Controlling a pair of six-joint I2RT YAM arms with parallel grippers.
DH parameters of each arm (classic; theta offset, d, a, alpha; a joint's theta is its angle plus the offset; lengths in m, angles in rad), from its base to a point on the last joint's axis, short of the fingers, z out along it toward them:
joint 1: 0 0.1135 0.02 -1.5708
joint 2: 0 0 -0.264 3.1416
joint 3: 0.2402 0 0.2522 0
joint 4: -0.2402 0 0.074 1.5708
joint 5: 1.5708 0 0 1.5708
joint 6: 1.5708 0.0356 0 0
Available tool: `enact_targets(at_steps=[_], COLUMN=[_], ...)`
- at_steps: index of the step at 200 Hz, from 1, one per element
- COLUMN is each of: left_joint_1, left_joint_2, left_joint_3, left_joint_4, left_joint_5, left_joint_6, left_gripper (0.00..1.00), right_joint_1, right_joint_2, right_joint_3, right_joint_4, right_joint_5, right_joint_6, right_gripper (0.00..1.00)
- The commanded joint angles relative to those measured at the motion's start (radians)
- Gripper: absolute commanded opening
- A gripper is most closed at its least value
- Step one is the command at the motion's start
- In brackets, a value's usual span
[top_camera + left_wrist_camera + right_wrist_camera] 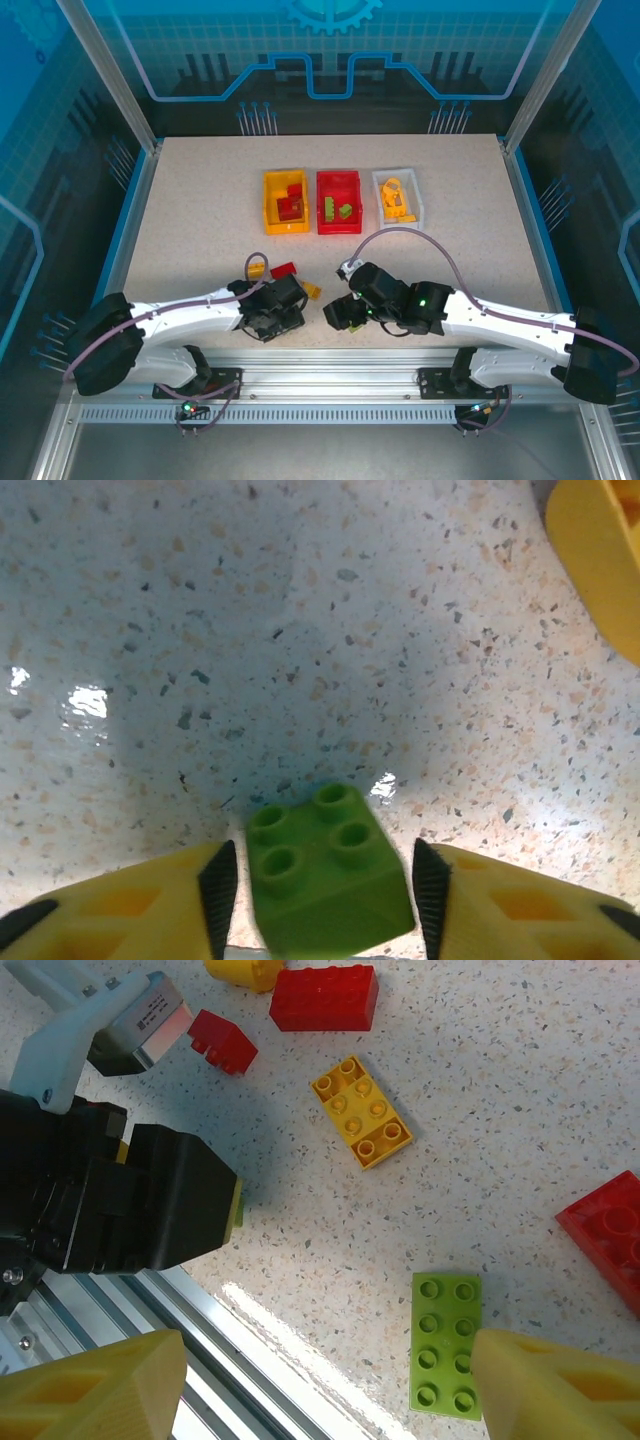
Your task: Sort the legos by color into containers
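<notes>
Green brick [325, 875] between pads [220, 890] of left claw [325, 885], grip unclear, right claw [330, 1365] spread wide.

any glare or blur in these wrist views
Left wrist: white glare spots on the table, one beside the green brick; yellow piece top right blurred. Right wrist: bright glare streak along the table's near edge; yellow fingers soft. Top external: even, sharp.

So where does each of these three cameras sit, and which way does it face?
Top: fixed above and behind, looking down on table, three bins, left arm, right arm.
Left wrist: on the left arm, facing down; its yellow jaws flank a green brick.
Right wrist: on the right arm, facing down at loose bricks; its yellow jaws at bottom.
Shared: top and right wrist both show the yellow brick.
</notes>
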Motion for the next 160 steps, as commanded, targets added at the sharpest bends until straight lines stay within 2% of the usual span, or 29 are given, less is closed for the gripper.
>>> enact_targets(at_steps=[1, 15, 26, 39, 57, 87, 104, 130, 160], left_joint_1=[-0.008, -0.008, -0.008, -0.008, -0.003, 0.080, 0.144, 0.218, 0.283], left_joint_2=[-0.001, -0.019, -0.037, -0.059, -0.069, 0.023, 0.110, 0.264, 0.486], left_joint_3=[-0.018, -0.017, -0.006, 0.030, 0.132, 0.360, 0.494, 0.695, 0.949], left_joint_4=[0.005, -0.006, -0.027, -0.066, -0.138, -0.180, -0.174, -0.134, -0.110], left_joint_5=[-0.011, -0.023, -0.040, -0.069, -0.128, -0.141, -0.114, -0.087, -0.064], left_joint_6=[-0.011, -0.005, 0.008, 0.036, 0.116, 0.310, 0.408, 0.538, 0.656], left_gripper=[0.41, 0.31, 0.28, 0.26, 0.26, 0.26, 0.26, 0.27, 0.27], right_joint_1=[0.013, 0.013, 0.013, 0.013, 0.009, -0.094, -0.188, -0.336, -0.428], right_joint_2=[-0.019, -0.025, -0.034, -0.052, -0.101, -0.214, -0.237, -0.213, -0.139], right_joint_3=[0.000, -0.001, -0.001, 0.006, 0.029, 0.031, 0.031, 0.045, 0.109], right_joint_4=[0.005, 0.003, 0.001, -0.017, -0.082, -0.054, 0.012, 0.118, 0.128], right_joint_5=[0.028, 0.035, 0.043, 0.077, 0.203, 0.293, 0.278, 0.188, 0.100], right_joint_6=[0.015, 0.019, 0.021, 0.025, 0.058, 0.089, 0.101, 0.106, 0.098], right_gripper=[0.76, 0.76, 0.76, 0.75, 0.75, 0.74, 0.78, 0.78, 0.78])
